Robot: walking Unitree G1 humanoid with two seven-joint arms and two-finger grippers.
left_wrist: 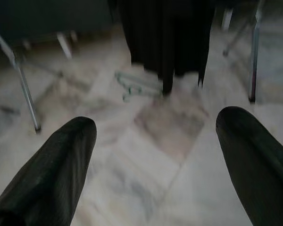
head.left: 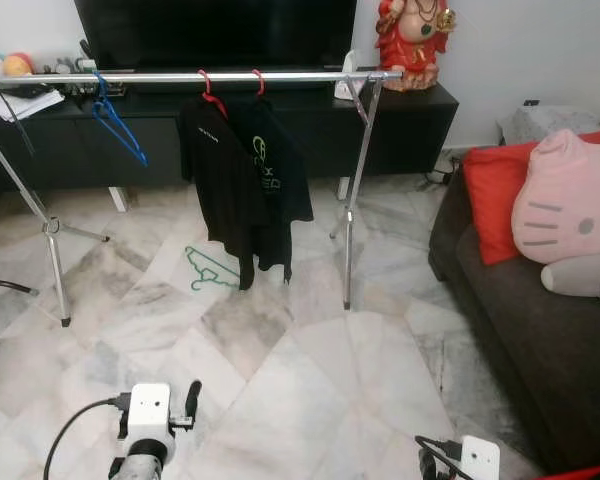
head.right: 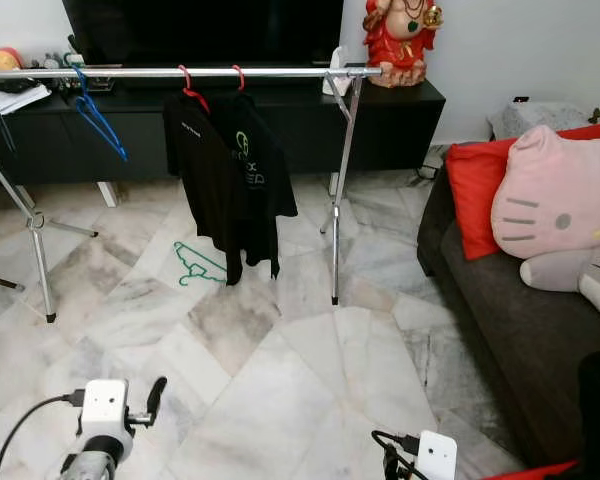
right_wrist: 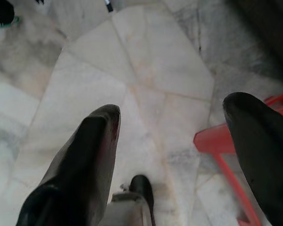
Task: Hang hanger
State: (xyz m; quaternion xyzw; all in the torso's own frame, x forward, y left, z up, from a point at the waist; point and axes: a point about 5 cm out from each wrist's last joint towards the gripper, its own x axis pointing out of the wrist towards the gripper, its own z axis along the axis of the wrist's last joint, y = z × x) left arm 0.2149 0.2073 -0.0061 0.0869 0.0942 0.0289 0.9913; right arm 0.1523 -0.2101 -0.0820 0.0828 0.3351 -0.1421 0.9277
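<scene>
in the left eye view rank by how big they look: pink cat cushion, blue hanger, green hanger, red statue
1. pink cat cushion, though it is nearer the camera
2. red statue
3. blue hanger
4. green hanger

Floor (head.left: pixel 310 370): pale marble, grey-veined, laid in diagonal slabs. Back wall (head.left: pixel 540 50) white. Long black cabinet (head.left: pixel 400 125) stood against it, carrying a dark TV (head.left: pixel 215 30) and a red statue (head.left: pixel 413 40). Dark sofa (head.left: pixel 520 320) at right, with red cushion (head.left: pixel 495 195) and pink plush pillow (head.left: pixel 570 200).

Both arms held low, left gripper (left_wrist: pixel 155 155) and right gripper (right_wrist: pixel 179 141) empty (fingers spread wide apart)
</scene>
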